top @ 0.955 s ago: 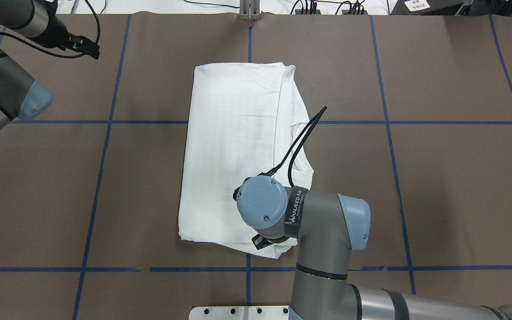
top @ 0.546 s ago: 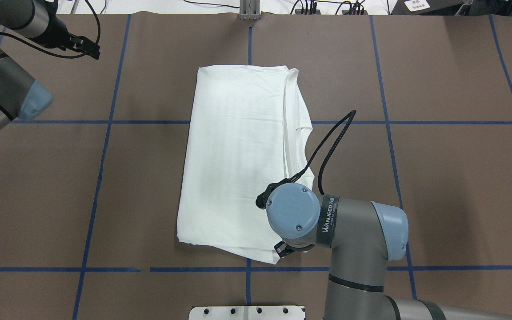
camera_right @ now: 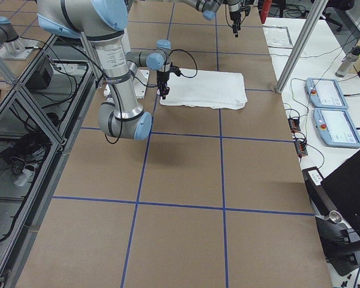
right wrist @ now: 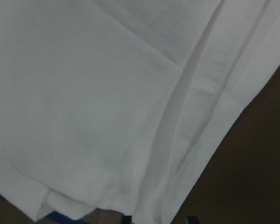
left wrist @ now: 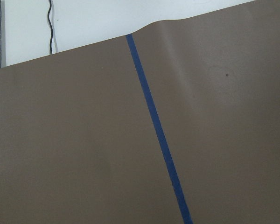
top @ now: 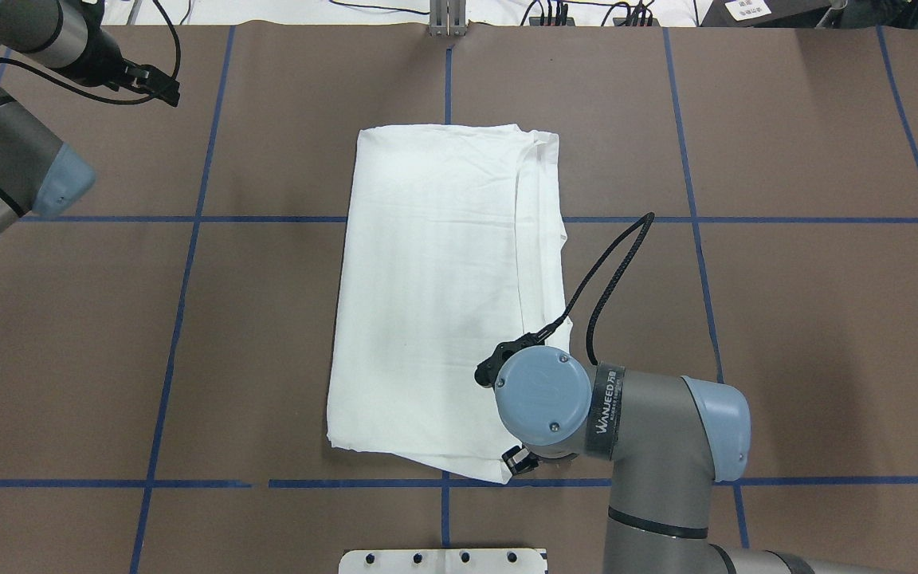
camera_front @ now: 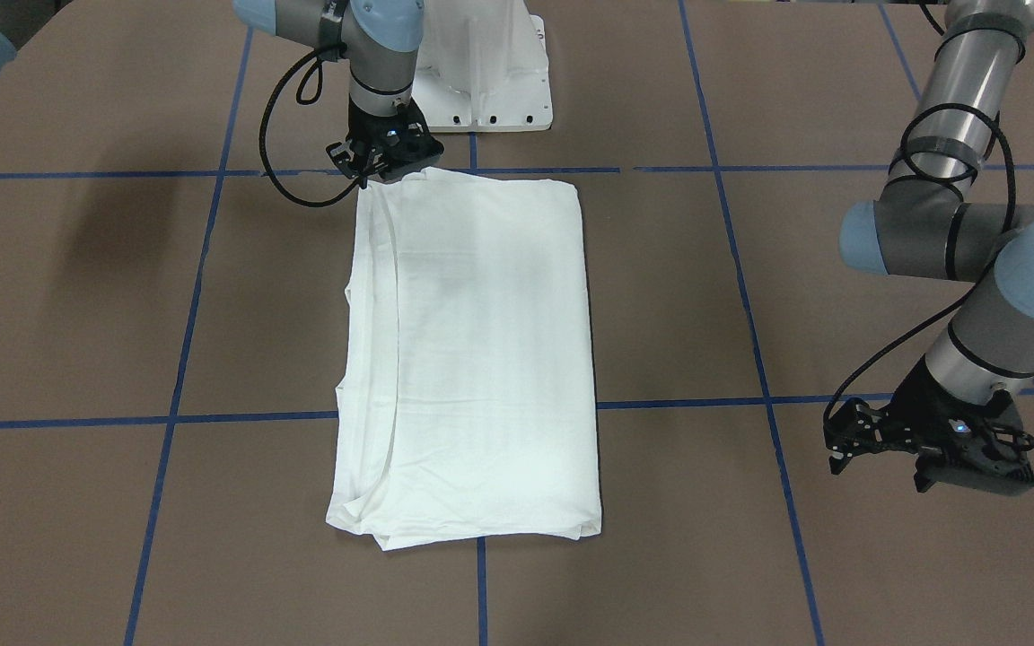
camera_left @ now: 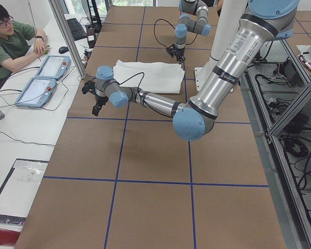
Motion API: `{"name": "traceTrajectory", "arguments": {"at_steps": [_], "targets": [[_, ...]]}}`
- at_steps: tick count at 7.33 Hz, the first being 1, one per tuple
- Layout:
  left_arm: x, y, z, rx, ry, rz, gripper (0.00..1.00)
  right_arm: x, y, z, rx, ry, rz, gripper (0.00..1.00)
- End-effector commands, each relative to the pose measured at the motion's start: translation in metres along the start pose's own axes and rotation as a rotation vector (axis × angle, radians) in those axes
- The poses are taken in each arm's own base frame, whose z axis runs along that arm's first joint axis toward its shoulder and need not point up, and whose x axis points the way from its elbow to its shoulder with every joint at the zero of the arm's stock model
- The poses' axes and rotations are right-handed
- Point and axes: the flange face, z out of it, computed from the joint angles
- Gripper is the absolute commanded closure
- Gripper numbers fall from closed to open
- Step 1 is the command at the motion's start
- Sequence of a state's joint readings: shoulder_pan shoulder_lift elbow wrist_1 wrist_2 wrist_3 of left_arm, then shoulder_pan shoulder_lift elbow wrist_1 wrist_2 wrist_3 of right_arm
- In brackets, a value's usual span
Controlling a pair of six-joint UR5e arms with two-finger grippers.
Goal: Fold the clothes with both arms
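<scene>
Two stacked layers of the folded T-shirt (top: 435, 279), flat on the table (top: 786, 335), meet at the corner being let go by the right gripper (camera_front: 377, 172) fingers; dragged low, slowly. Left gripper (top: 164, 92) hovers well apart, finger state untellable.

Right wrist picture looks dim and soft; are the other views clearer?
Right wrist view: the T-shirt fills the frame, greyish and slightly soft. Front-facing view: sharp, evenly lit, with a faint shadow on the table. Overhead view: crisp, T-shirt bright white.
</scene>
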State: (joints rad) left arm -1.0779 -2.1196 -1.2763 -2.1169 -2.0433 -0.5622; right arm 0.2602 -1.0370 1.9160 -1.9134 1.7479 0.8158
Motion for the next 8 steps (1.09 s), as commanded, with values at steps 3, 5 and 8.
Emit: {"name": "traceTrajectory", "arguments": {"at_steps": [3, 5, 8], "targets": [[0.039, 0.045, -0.040, -0.022, 0.148, -0.129, 0.00, 0.037, -0.027, -0.064, 0.174, -0.141, 0.198, 0.00], [0.111, 0.119, -0.058, -0.084, 0.243, -0.228, 0.00, 0.060, -0.004, -0.060, 0.242, -0.259, 0.342, 0.00], [0.216, 0.194, -0.073, -0.154, 0.363, -0.398, 0.00, 0.079, 0.028, -0.040, 0.316, -0.377, 0.558, 0.00]]}}
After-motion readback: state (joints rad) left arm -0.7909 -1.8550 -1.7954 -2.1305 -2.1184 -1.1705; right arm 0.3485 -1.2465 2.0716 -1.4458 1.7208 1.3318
